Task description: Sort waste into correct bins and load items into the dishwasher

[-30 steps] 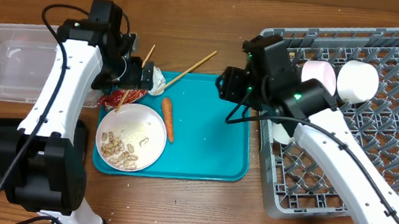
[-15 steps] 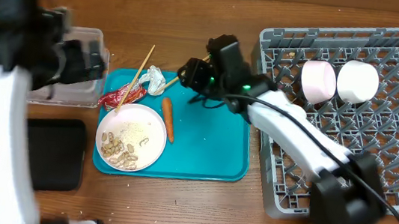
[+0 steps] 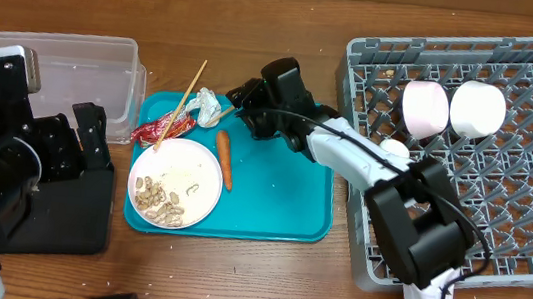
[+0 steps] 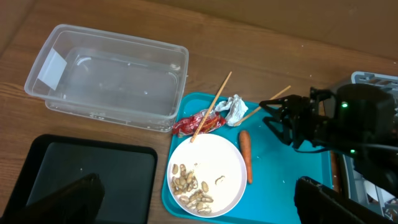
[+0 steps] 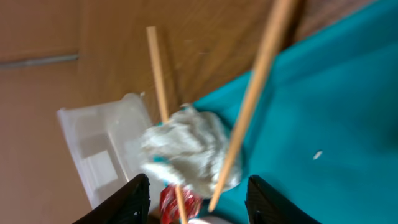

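My right gripper (image 5: 199, 199) is open and hovers just short of the crumpled white tissue (image 5: 186, 146) at the teal tray's far left corner (image 3: 203, 104). A chopstick (image 5: 252, 106) runs between its fingers. Beside the tissue lies the red wrapper (image 3: 151, 133). The carrot (image 3: 225, 160) rests on the tray next to the white plate (image 3: 183, 175), which holds peanut shells (image 3: 155, 200). My left gripper (image 4: 202, 202) is wide open, high above the clear tub's edge and black tray (image 4: 81, 168), holding nothing. The clear tub (image 3: 65, 61) stands at the far left. The grey dish rack (image 3: 503, 197) is on the right.
Two pale dishes (image 3: 424, 107) (image 3: 477, 108) lie on their sides at the back of the rack. A second chopstick (image 3: 184, 100) slants across the wrapper and the teal tray (image 3: 280, 211). My left arm's bulk covers the table's lower left.
My right arm has swung left from the rack to the tissue at the tray's corner. My left arm has pulled away from the wrapper to the lower left.
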{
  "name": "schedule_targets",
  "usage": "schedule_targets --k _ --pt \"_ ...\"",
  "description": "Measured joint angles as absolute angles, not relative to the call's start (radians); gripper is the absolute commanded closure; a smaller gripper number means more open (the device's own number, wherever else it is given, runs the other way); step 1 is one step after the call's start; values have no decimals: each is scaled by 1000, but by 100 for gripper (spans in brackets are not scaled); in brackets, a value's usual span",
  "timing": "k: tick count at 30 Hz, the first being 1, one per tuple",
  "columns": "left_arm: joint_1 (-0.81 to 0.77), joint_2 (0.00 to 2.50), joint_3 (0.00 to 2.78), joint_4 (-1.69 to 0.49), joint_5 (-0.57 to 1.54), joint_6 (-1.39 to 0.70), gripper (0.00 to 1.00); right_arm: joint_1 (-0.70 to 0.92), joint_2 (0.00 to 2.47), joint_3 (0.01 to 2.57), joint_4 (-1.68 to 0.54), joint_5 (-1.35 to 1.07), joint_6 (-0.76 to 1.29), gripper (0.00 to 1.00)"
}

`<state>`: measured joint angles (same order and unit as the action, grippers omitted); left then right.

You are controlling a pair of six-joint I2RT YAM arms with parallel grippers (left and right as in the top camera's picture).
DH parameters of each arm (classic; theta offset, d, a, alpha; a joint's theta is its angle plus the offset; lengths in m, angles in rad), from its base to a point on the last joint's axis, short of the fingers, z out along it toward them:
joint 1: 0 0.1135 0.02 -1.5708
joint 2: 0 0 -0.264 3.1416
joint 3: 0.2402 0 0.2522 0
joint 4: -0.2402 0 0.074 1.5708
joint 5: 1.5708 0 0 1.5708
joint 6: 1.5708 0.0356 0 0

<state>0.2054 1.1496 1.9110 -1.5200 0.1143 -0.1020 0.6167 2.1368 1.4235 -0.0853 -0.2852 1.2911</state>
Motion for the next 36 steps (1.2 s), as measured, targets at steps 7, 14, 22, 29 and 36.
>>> schedule_targets --k 7,14,22,29,36 --pt "205 1151 1910 -1520 114 -102 0 624 2202 1423 -62 -285 1364 49" --pt "205 1170 1910 -1520 111 -102 0 627 2253 1424 49 -290 1386 79" --pt "205 1204 1910 -1520 107 -102 0 628 2259 1422 36 -339 1336 95" --pt "205 1235 1910 -1520 107 -102 0 612 2199 1423 -179 -349 1162 96" --pt "205 1271 1909 -1520 107 -102 0 596 1976 1421 -384 -249 896 96"
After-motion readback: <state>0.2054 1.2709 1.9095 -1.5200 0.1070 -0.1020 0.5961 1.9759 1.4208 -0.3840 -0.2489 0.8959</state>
